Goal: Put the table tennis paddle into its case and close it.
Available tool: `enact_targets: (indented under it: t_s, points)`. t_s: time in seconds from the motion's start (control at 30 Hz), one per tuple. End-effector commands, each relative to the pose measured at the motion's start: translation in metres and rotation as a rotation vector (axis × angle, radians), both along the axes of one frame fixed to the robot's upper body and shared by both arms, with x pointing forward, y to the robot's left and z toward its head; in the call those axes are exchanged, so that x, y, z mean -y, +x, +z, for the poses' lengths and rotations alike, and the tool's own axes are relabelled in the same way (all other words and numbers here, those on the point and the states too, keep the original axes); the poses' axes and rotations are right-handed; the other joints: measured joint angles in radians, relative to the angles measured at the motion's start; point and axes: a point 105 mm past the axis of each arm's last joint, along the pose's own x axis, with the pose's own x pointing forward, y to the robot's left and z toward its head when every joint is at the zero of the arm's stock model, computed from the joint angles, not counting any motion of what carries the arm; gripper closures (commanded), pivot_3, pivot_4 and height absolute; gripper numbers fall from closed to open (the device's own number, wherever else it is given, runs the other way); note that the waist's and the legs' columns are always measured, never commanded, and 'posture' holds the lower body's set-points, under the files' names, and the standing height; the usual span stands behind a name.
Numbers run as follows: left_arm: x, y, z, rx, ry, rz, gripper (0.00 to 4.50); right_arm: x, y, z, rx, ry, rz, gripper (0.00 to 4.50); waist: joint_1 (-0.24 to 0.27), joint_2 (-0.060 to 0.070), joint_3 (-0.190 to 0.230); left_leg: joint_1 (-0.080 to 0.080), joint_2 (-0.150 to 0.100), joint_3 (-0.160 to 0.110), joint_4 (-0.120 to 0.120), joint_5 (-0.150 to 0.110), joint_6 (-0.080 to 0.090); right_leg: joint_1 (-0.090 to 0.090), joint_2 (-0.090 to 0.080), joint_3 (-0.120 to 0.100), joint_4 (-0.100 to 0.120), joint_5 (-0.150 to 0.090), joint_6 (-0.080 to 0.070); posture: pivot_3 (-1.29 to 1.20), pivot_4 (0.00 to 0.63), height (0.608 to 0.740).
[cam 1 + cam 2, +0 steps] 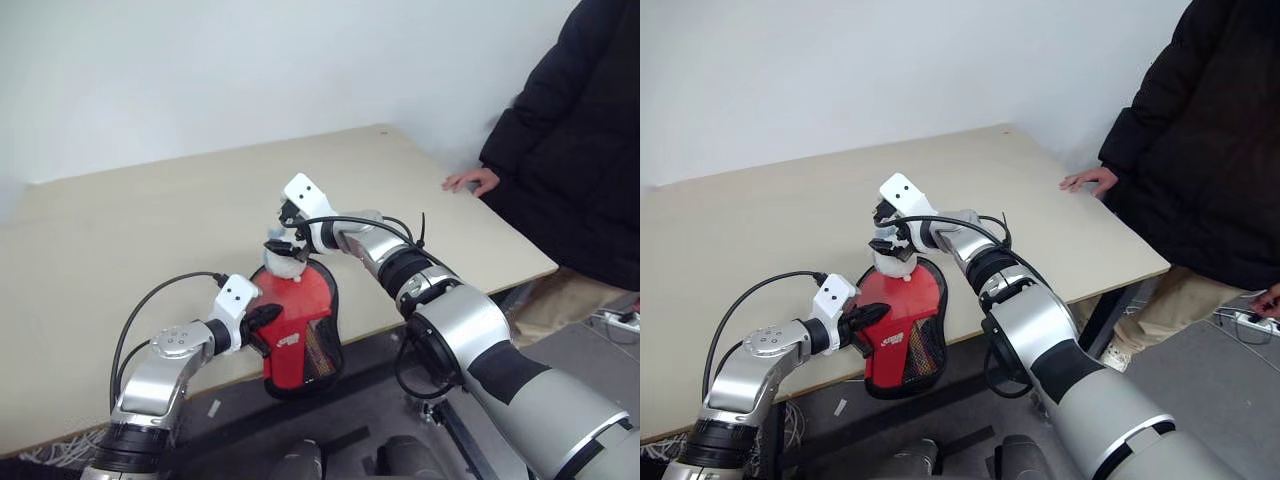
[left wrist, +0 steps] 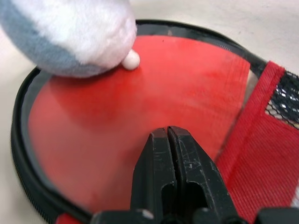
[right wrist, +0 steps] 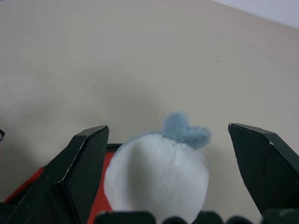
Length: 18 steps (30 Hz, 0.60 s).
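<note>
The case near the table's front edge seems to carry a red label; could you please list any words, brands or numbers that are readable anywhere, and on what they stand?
Red label on the case: white lettering, too small and blurred to read.
No other readable text or numbers in any view.

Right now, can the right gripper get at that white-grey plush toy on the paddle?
Probably yes. The right gripper is open with the plush toy between its fingers, nothing blocking; the shut left gripper sits at the case edge.
</note>
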Motion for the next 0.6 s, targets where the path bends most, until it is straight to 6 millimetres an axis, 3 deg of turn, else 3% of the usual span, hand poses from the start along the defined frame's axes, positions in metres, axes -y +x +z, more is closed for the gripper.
enact_targets:
  t_s: [0.03, 0.27, 0.6]
  points:
    - [-0.002, 0.001, 0.000, -0.004, 0.006, 0.000, 4.50, -0.056, -0.034, 0.009, 0.028, 0.044, 0.103, 0.06, 0.010, 0.001, 0.000, -0.002, 0.005, 0.010, 0.001, 0.000, 0.000, -0.003, 0.000, 0.001, 0.006, -0.001, -0.001, 0.00, 0.000, 0.740]
    - [0.000, 0.004, 0.002, 0.009, -0.006, -0.002, 4.50, -0.055, -0.032, 0.007, 0.023, 0.039, 0.085, 0.06, 0.013, 0.002, 0.000, -0.002, 0.012, 0.040, 0.009, 0.003, 0.004, -0.005, 0.003, 0.017, 0.011, -0.003, -0.001, 0.00, 0.000, 0.740]
    - [0.004, 0.014, 0.008, 0.030, -0.020, -0.008, 4.50, -0.054, -0.036, -0.005, -0.044, 0.025, 0.073, 0.06, 0.014, 0.001, -0.001, -0.006, 0.012, 0.051, 0.014, 0.004, 0.006, -0.012, 0.002, 0.030, 0.010, -0.004, 0.007, 0.00, 0.000, 0.740]
